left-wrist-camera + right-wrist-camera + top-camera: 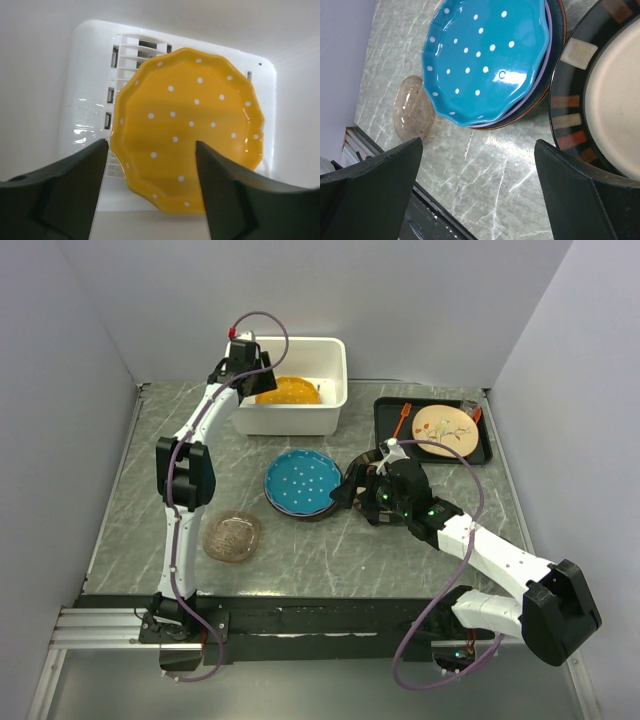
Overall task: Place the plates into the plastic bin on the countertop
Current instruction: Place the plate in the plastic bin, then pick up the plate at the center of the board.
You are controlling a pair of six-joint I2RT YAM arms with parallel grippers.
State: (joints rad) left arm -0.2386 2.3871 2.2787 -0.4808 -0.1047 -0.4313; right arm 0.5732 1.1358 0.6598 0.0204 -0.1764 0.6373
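My left fingers (60, 200) stand apart, empty, over the orange dotted plate (190, 125) in the plastic bin (298, 421) at the tabletop's (330, 552) far edge; right fingers (370, 195) gape empty beside the teal dotted plate (485, 55).

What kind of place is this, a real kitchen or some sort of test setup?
Probably a lab test cell staged as a kitchen: plain partition walls box in a marble-look countertop holding stacked plates and a white plastic bin.
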